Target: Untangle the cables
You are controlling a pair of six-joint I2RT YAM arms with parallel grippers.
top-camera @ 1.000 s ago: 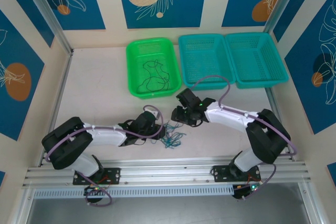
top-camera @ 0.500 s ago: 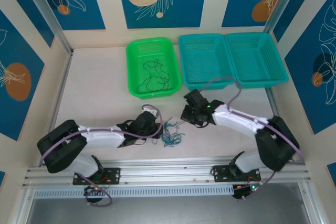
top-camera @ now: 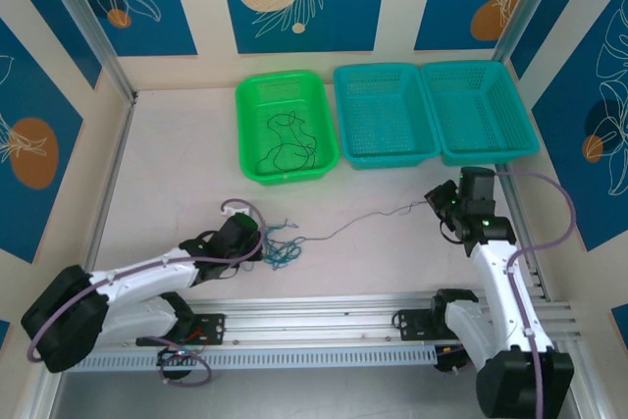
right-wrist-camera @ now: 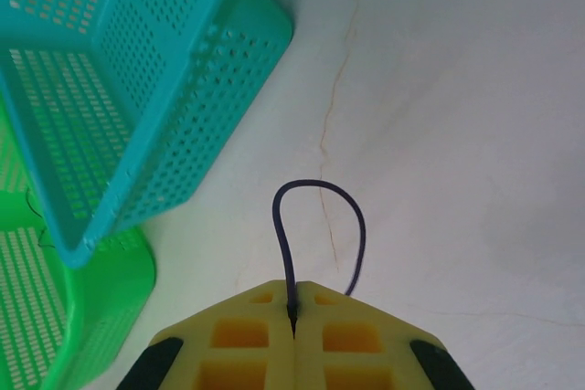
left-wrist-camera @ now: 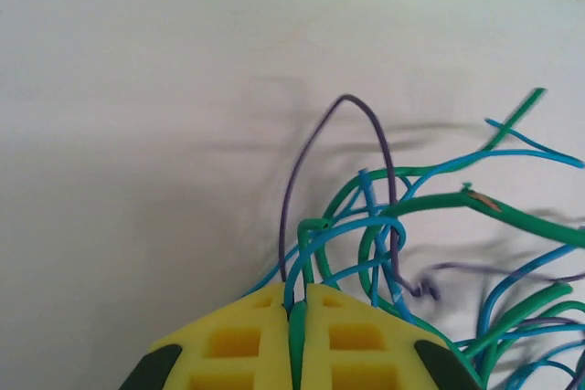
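Observation:
A small tangle of blue and green cables (top-camera: pixel 280 247) lies on the table at front left. My left gripper (top-camera: pixel 257 245) is shut on it, and the left wrist view has a green strand (left-wrist-camera: pixel 300 340) and a blue one pinched between the yellow pads (left-wrist-camera: pixel 239 340). One dark cable (top-camera: pixel 358 220) stretches from the tangle rightward to my right gripper (top-camera: pixel 439 205), which is shut on its end. In the right wrist view the dark cable (right-wrist-camera: pixel 315 191) loops out from between the closed pads (right-wrist-camera: pixel 352 335).
A green basket (top-camera: pixel 250 159) at the back holds a loose black cable (top-camera: pixel 287 142). Two teal baskets (top-camera: pixel 425 147) stand to its right, close behind my right gripper; the nearer one's corner (right-wrist-camera: pixel 164 134) shows in the right wrist view.
Both grippers closed on cables and pulled apart. The right arm swung far right with the dark cable, drawing it out of the tangle. The left arm drew back left with the tangle.

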